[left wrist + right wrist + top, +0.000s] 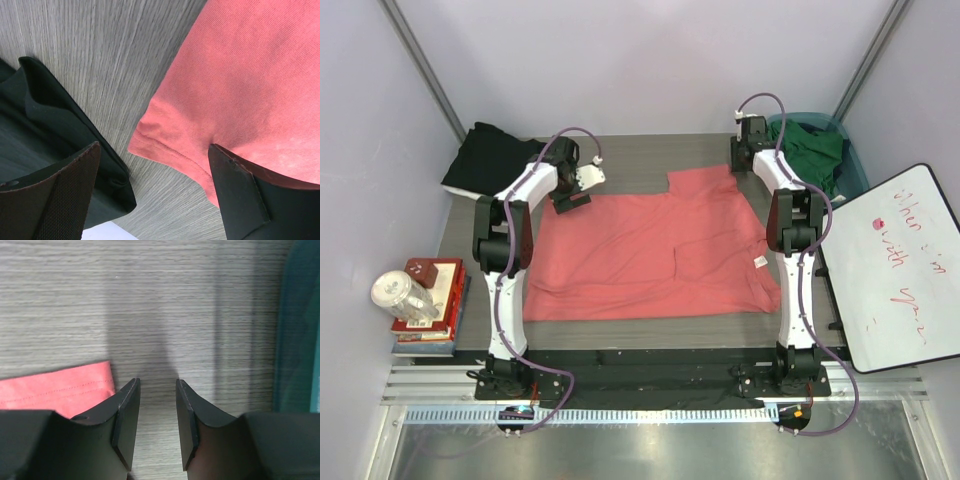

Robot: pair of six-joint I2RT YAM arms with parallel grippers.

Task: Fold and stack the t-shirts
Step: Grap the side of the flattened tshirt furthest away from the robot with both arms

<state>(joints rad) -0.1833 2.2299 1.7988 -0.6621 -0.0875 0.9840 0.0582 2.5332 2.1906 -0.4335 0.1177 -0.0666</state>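
Grippers hovering, both empty

Left gripper (pixel 154 147) is gaping wide over a hemmed corner of the coral-pink t-shirt (pixel 650 255). Right gripper (pixel 157 382) is hanging half-parted over bare table (pixel 150 300) beside that shirt, which is lying spread flat mid-table.

Spread t-shirt (pixel 650 255) on table (pixel 650 150), second t-shirt (pixel 490 160) behind-left of it, third t-shirt (pixel 815 150) in basket (pixel 858 172) behind-right, whiteboard (pixel 895 265) to its right, jar (pixel 400 295) on books (pixel 440 318) to its left
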